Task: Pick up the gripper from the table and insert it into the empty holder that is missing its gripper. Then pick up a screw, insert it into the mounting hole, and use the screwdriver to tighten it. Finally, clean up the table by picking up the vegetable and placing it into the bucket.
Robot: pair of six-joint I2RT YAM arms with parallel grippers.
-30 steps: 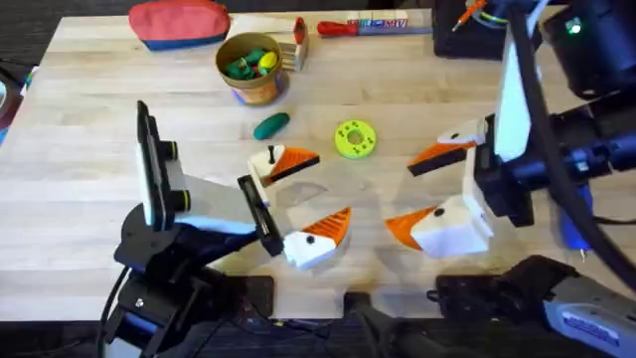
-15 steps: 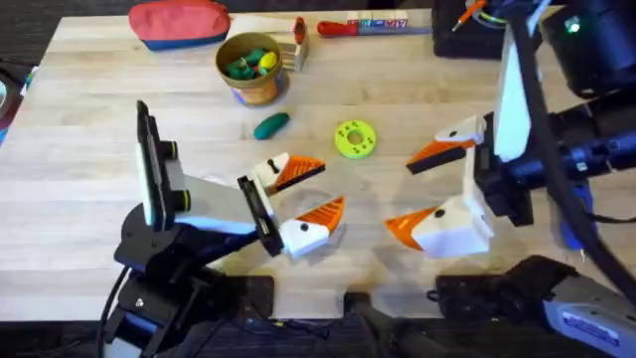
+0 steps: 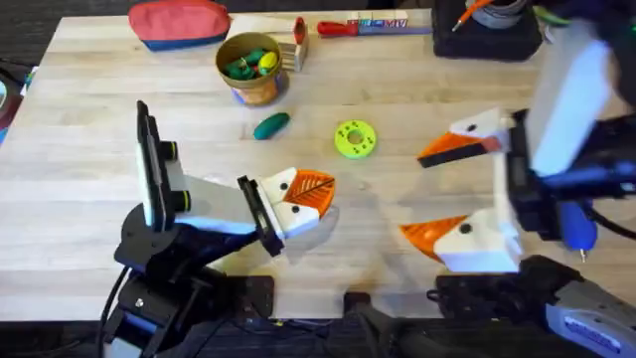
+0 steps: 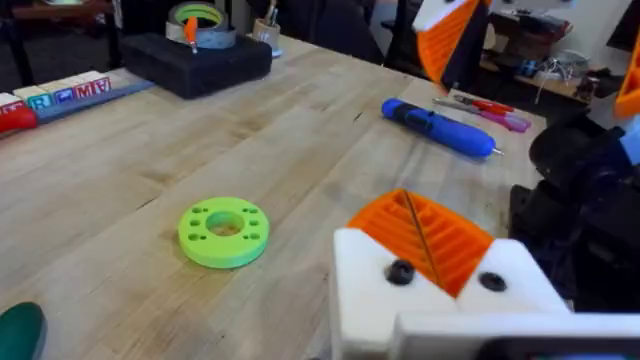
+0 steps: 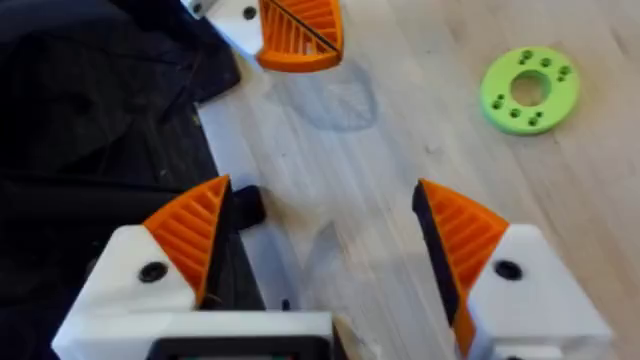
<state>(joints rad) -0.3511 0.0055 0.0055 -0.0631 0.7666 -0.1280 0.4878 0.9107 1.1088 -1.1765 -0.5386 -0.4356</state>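
vegetable lay ahead of the left gripper

overhead: the left gripper [image 3: 301, 199] was pressed together, holding nothing; the vegetable [image 3: 270, 125] lay just beyond it, long axis slanted, the bucket [image 3: 249, 67] farther. the right gripper [image 3: 459, 191], spread wide, was well apart.

left wrist: the vegetable's end [image 4: 20, 328] showed beside the fingers.

right wrist: fingers [image 5: 470, 232] spread, empty.

1 ring [image 3: 355, 139], 1 vegetable [image 3: 270, 125], 1 bucket [image 3: 227, 52], 1 pouch [image 3: 179, 22]

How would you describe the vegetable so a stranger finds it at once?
Start at the tan bucket near the table's far edge. Just in front of it, on the bare wood, lies the vegetable: small, smooth, dark green, oblong. The lime-green ring beside it is flat, with holes.
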